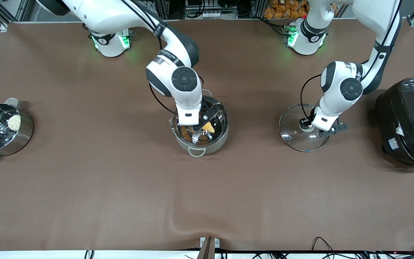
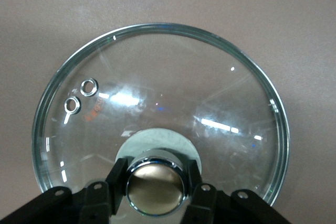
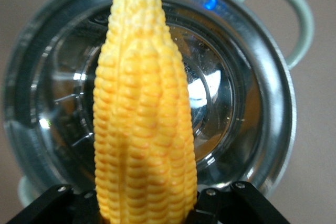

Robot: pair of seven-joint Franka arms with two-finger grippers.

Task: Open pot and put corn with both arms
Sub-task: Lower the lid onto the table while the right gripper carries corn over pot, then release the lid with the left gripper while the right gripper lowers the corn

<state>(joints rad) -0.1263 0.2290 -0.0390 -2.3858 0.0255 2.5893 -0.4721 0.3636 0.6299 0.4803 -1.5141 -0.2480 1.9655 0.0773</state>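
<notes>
So I've got the corn (image 3: 144,114) pinched at its fat end in the right gripper (image 1: 202,126), tip hanging down inside the open pot (image 1: 200,131) mid-table. It's light and stiff, but those bumpy kernels look slick to me, so gripping the thick end seems safest. The left gripper (image 1: 307,123) is down at the lid (image 2: 157,114), which lies flat on the table toward the left arm's end, fingers (image 2: 102,195) hugging the bronze knob (image 2: 155,187). Glass, so easy does it.
</notes>
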